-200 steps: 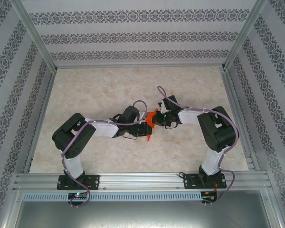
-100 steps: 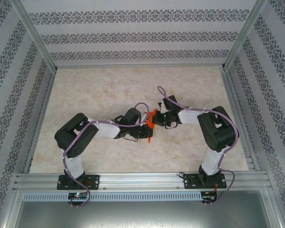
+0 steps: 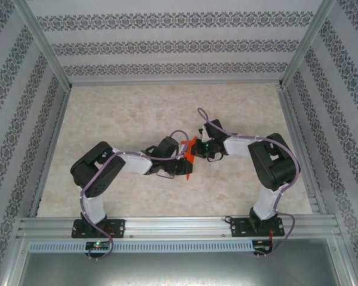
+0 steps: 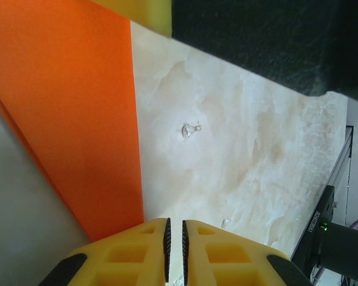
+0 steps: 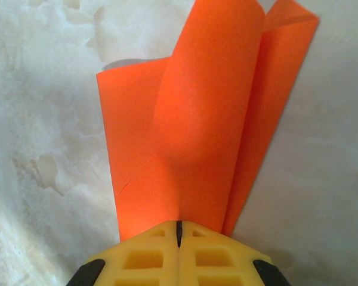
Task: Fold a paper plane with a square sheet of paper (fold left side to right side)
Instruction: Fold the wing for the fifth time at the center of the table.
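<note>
The square sheet of paper [image 3: 191, 149] is bright orange and stands partly folded between the two grippers at the table's middle. In the right wrist view the paper [image 5: 209, 119] curls upward in two loose layers, and its near edge runs into my right gripper [image 5: 179, 229], which is shut on it. My right gripper [image 3: 198, 149] sits just right of the sheet. My left gripper [image 3: 187, 168] is at the sheet's left side, over its lower part. In the left wrist view the paper [image 4: 77, 119] lies left of my left gripper [image 4: 175, 229], whose pads stand a narrow gap apart with only bare table between them.
The marble-patterned table [image 3: 137, 113] is bordered by aluminium rails [image 3: 173, 225] at the near edge and patterned walls on the other sides. The right arm's yellow finger [image 4: 140, 12] and black body [image 4: 274, 42] are just beyond the left gripper.
The left arm's elbow has shifted slightly to the right and its gripper has slid a little toward the near edge. The right arm and the paper have stayed put.
</note>
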